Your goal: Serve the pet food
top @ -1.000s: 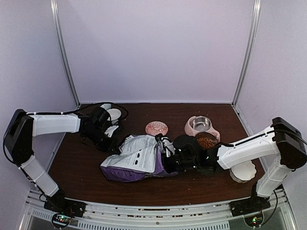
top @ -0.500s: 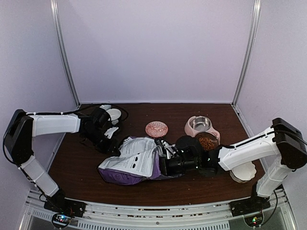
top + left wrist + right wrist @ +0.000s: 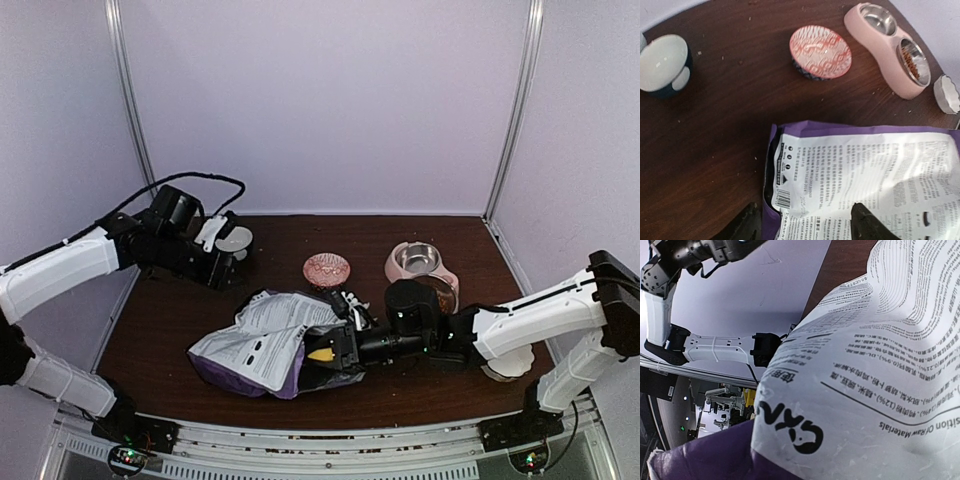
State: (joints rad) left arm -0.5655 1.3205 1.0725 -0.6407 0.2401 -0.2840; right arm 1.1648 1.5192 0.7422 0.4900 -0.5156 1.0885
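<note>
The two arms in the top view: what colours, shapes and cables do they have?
The left arm and the right arm have white, rounded link shells and black joint housings. A black cable loops over the left arm's wrist. The left end effector has black, tapered fingers.

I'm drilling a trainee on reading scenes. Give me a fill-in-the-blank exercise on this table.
The kibble sits in one side of the ____ feeder.
The feeder's other steel bowl is ____.
The printed bag is white and ____.
The left gripper has its jaws ____.
Missing words: pink; empty; purple; open.
</note>
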